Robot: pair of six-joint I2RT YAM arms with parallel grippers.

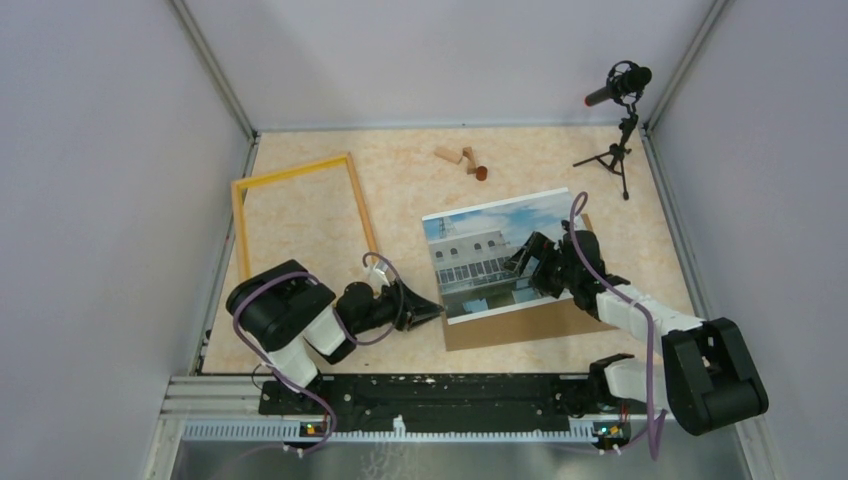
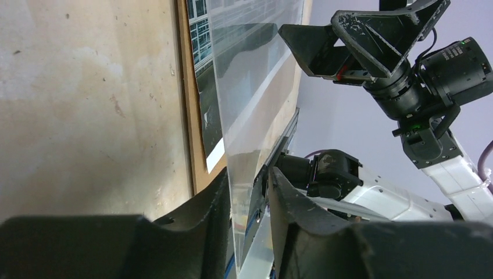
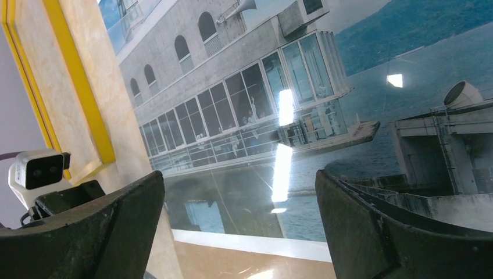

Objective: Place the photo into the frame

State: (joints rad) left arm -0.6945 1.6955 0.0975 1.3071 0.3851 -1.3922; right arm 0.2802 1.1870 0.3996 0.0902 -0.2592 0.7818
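Observation:
The photo (image 1: 488, 255) lies on a brown backing board (image 1: 520, 326) at centre right; it also shows in the right wrist view (image 3: 302, 99). A clear sheet (image 2: 256, 87) over it is tilted up at its near-left corner. My left gripper (image 1: 432, 310) is at that corner; in the left wrist view (image 2: 249, 174) the jaws stand narrowly apart around the sheet, which rests against one finger (image 2: 218, 192). My right gripper (image 1: 530, 262) is open just above the photo, and in its own view (image 3: 239, 192) it holds nothing. The yellow frame (image 1: 360, 205) lies flat at the back left.
A microphone on a small tripod (image 1: 618, 120) stands at the back right. Small wooden pieces (image 1: 462, 160) lie at the back centre. Grey walls close in the table on three sides. The metal rail (image 1: 400, 405) runs along the near edge.

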